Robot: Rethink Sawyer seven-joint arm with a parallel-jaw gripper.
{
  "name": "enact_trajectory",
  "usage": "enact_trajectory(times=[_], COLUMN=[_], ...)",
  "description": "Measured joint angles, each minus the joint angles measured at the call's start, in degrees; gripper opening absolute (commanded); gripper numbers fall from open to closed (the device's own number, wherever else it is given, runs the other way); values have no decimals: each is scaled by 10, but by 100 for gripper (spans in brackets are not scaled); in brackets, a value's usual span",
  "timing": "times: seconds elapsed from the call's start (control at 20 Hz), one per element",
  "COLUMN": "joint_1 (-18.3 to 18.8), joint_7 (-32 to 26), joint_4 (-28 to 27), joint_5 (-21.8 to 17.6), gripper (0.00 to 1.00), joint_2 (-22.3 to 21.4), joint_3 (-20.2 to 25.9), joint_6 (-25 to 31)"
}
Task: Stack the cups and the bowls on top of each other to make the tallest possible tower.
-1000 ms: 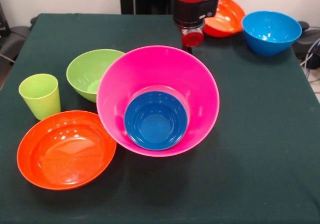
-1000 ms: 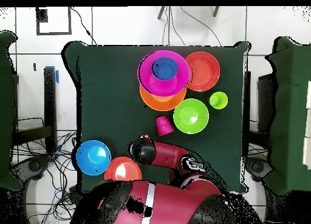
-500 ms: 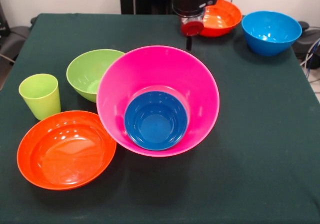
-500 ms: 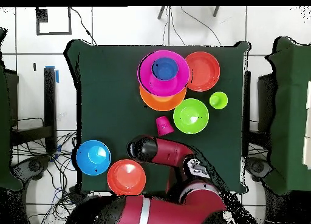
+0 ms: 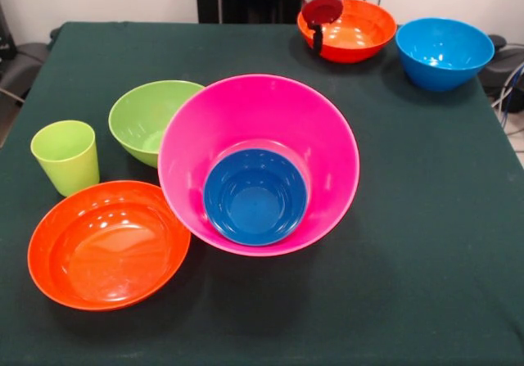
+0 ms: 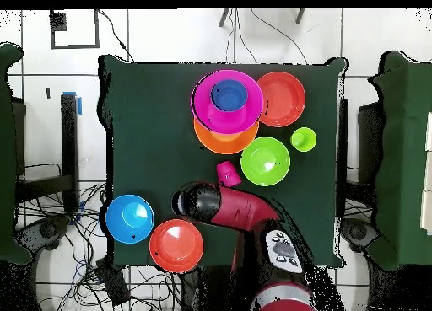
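Arm (image 6: 232,208) bent low across desk (image 5: 426,219); pincer (image 5: 319,14) at top edge beside shallow red-orange bowl (image 5: 354,32); grip state unclear.

Your gripper (image 5: 319,32) sat at the very top of the front view, mostly cropped out. Only the underside of the wrist housing, a dark red round face and one thin black finger (image 5: 318,38) showed below it. I couldn't tell from either view whether the fingers were parted or closed. Nothing was visible between or under the finger. From overhead, your arm (image 6: 232,208) lay nearly level, its black round end (image 6: 187,201) pointing away from the base, the red link running back to the elbow joint with its grey button pad (image 6: 282,249). The overhead view hid the fingers under the arm.
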State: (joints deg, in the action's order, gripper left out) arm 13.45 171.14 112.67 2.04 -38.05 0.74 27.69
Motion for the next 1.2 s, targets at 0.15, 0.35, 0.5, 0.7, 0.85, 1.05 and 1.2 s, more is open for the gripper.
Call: enact_trajectory(times=[0.15, 0.35, 0.5, 0.7, 0.85, 1.05, 1.2], joint_1=[1, 6, 7, 12, 23, 40, 36], joint_7=[0, 0, 0, 0, 0, 0, 0], joint_4=[13, 33, 46, 60, 72, 94, 113], joint_5=[12, 28, 36, 41, 45, 54, 64], gripper=[100, 100, 100, 100, 100, 100, 100], joint_2=[-9, 3, 26, 58, 78, 97, 100], joint_3=[6, 24, 43, 72, 101, 140, 157], joint_6=[-18, -80, -145, -206, -223, -224, -224])
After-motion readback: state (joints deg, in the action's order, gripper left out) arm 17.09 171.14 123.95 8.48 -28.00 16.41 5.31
